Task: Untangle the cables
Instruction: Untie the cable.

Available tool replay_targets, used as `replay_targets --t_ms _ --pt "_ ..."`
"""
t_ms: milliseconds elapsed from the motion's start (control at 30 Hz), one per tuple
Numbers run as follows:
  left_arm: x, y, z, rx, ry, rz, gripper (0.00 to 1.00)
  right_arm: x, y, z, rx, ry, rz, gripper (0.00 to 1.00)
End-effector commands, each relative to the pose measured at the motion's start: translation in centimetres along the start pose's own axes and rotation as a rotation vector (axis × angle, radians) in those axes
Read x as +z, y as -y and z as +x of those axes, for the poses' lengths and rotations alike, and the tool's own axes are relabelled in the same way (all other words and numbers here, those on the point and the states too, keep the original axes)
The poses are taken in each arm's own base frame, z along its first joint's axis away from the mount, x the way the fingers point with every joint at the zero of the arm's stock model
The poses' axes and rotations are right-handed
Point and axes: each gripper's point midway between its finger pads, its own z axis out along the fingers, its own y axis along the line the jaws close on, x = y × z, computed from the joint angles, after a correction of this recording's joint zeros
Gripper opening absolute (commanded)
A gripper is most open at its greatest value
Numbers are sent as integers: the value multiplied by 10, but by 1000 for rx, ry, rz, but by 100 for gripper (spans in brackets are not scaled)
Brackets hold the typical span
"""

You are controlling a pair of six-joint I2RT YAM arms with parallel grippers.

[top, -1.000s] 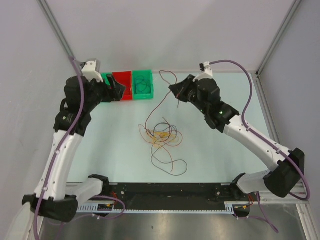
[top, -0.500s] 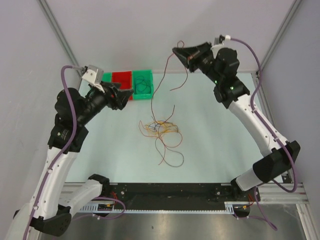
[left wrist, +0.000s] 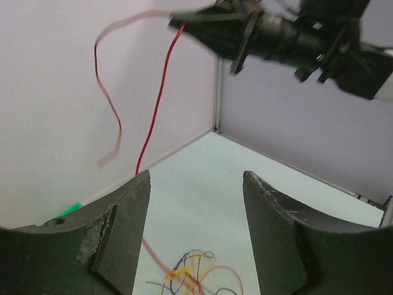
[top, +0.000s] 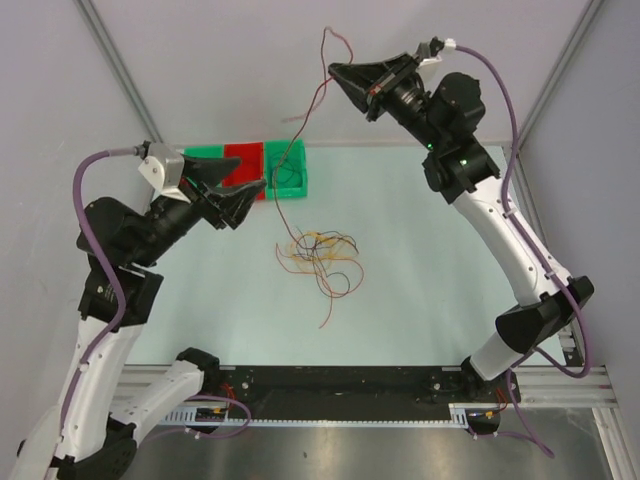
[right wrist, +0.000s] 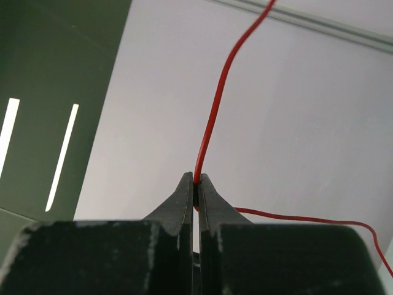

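A loose tangle of thin cables [top: 318,250] in orange, yellow, blue, black and red lies mid-table, also low in the left wrist view as cables [left wrist: 190,279]. My right gripper [top: 335,72] is raised high above the far side and shut on a red cable [top: 323,45]. The pinch on the red cable [right wrist: 212,110] shows at the right gripper [right wrist: 196,179] tips. From there the red cable [left wrist: 156,101] hangs down toward the tangle. My left gripper [top: 240,200] hovers left of the tangle, open and empty, its jaws [left wrist: 196,178] framing the pile.
A row of small bins [top: 245,165], green, red and green, sits at the far left of the table; the right green bin [top: 287,170] holds a dark cable. Grey walls close in behind and on both sides.
My right arm has risen and swung back with the red cable, drawing it up out of the tangle. The left arm lifted and its jaws narrowed slightly.
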Motion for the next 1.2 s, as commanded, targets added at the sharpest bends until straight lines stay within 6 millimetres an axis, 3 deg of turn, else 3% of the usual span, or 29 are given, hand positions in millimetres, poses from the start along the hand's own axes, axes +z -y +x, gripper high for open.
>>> replay_targets --t_ms 0,100,167,567,800,1000,1100,1167 --pt "6 23 -46 101 129 117 66 -4 1 28 46 -67 -20 0" --pt "18 27 -48 136 125 151 67 -6 10 36 55 -75 -6 0" --pt "29 27 -38 133 84 154 68 -8 19 39 61 -77 13 0" --pt "66 17 -3 245 -3 118 83 -23 29 47 83 -100 37 0" --pt "84 12 8 268 -14 115 83 -29 38 52 104 -117 54 0" --pt "96 12 12 267 -11 112 75 -34 39 56 102 -131 54 0" --pt "102 11 18 267 -26 111 64 -36 42 58 98 -135 63 0" --pt "106 12 21 269 -34 115 51 -37 46 59 98 -137 70 0"
